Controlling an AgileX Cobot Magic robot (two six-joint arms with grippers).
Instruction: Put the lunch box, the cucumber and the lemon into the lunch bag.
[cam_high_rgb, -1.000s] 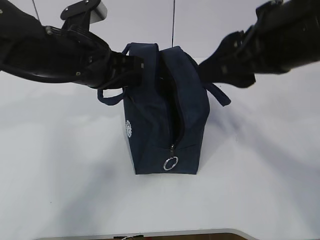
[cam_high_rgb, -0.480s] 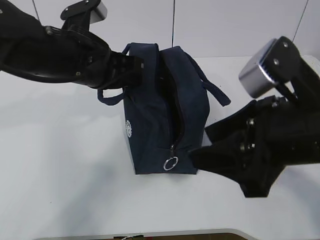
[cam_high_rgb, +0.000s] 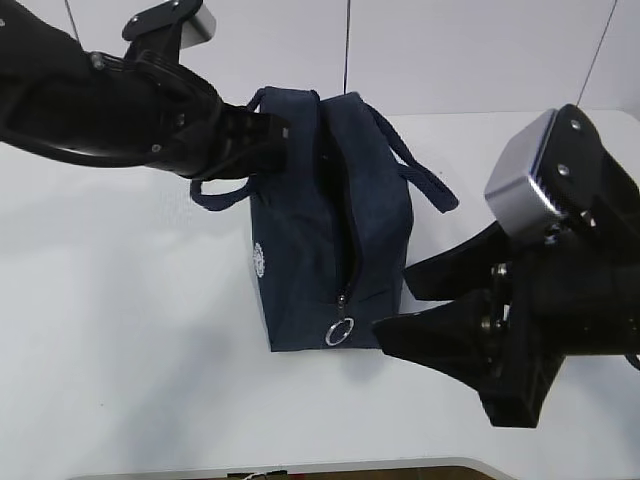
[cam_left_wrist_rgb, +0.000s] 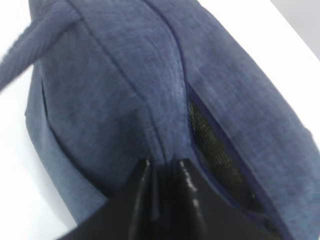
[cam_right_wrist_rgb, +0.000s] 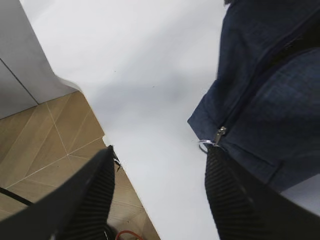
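The lunch bag (cam_high_rgb: 330, 235) stands mid-worktop (cam_high_rgb: 130, 350), zipper open, its rim fabric pinched by the left hand (cam_left_wrist_rgb: 162, 170). Lunch box, cucumber and lemon are nowhere seen, presumably packed. The right hand (cam_right_wrist_rgb: 157, 187) is spread, empty, near the ring pull (cam_right_wrist_rgb: 205, 145); zipping is judged left.

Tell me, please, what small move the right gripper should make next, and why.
Probably ease the open right gripper toward the silver ring pull and close on it. The lunch bag gapes along its top, the left gripper pinches its fabric at the far end, and the pull lies beside one right fingertip.
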